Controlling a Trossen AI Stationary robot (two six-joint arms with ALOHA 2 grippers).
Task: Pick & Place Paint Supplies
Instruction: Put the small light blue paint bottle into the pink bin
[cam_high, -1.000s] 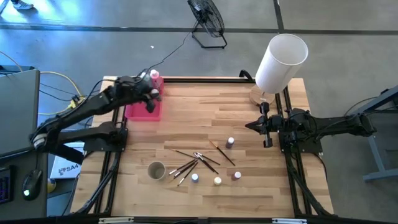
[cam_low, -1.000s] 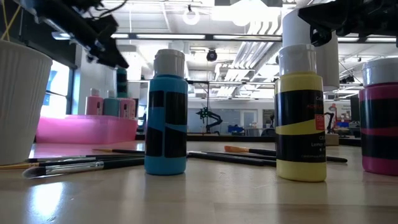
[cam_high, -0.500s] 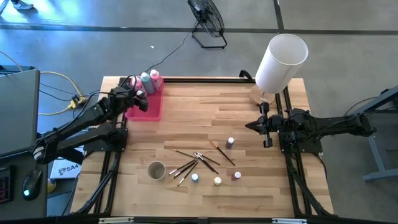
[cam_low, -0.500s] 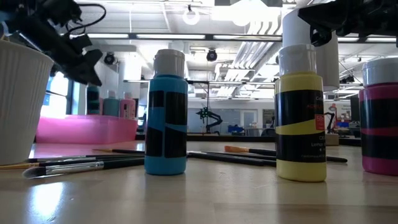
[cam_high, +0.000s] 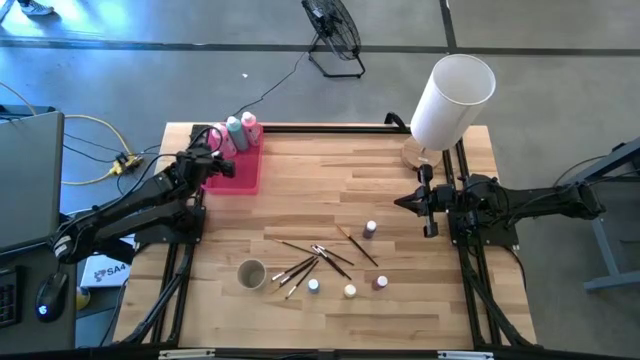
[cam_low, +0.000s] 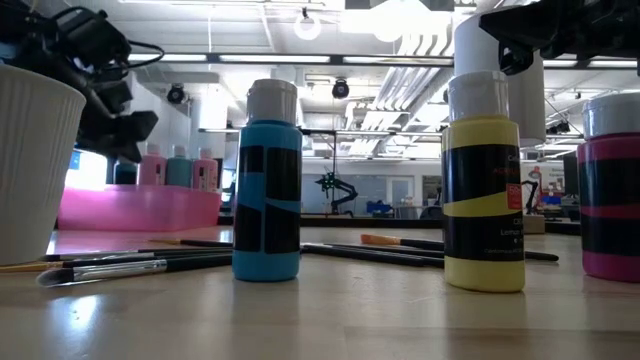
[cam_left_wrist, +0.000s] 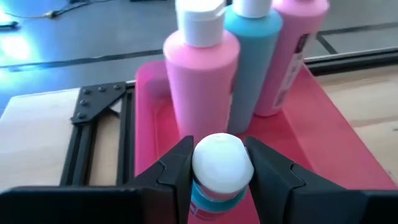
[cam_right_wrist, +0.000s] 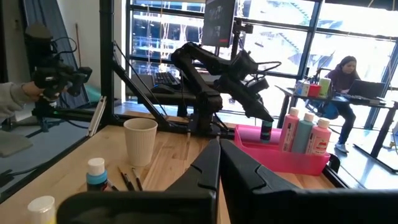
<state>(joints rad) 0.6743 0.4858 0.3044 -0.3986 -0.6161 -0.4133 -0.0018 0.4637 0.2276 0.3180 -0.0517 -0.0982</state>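
Observation:
My left gripper (cam_high: 207, 158) is over the left part of the pink tray (cam_high: 245, 178), shut on a tiny paint pot (cam_left_wrist: 222, 165) with a white cap and a teal label. Two pink squeeze bottles and a teal one (cam_left_wrist: 252, 56) stand upright at the tray's far end (cam_high: 240, 132). More small pots (cam_high: 370, 229) stand on the table, and thin brushes (cam_high: 315, 258) lie flat beside them. In the low view a blue pot (cam_low: 270, 180) and a yellow one (cam_low: 484, 180) stand close by. My right gripper (cam_high: 403, 202) waits shut at the table's right side. My left gripper pinches the small pot between its two fingers (cam_left_wrist: 177, 168), on opposite sides of its white cap (cam_left_wrist: 222, 158) and upper body. The fingers slant down from the table's left side. The pot is upright, low in the tray (cam_right_wrist: 266, 130); whether it rests on the floor I cannot tell.
A white paper cup (cam_high: 251, 273) stands near the table's front left. The big white lampshade (cam_high: 452, 100) sits on the far right corner. Bare wood lies between the tray and the brushes. A person sits at a desk beyond the table (cam_right_wrist: 348, 74).
My left gripper has moved toward the table's left edge and down, from above the tray's middle to its left part, carrying the small pot along while staying shut on it. The teal squeeze bottle and the left pink one, covered by the arm before in the high view, now show.

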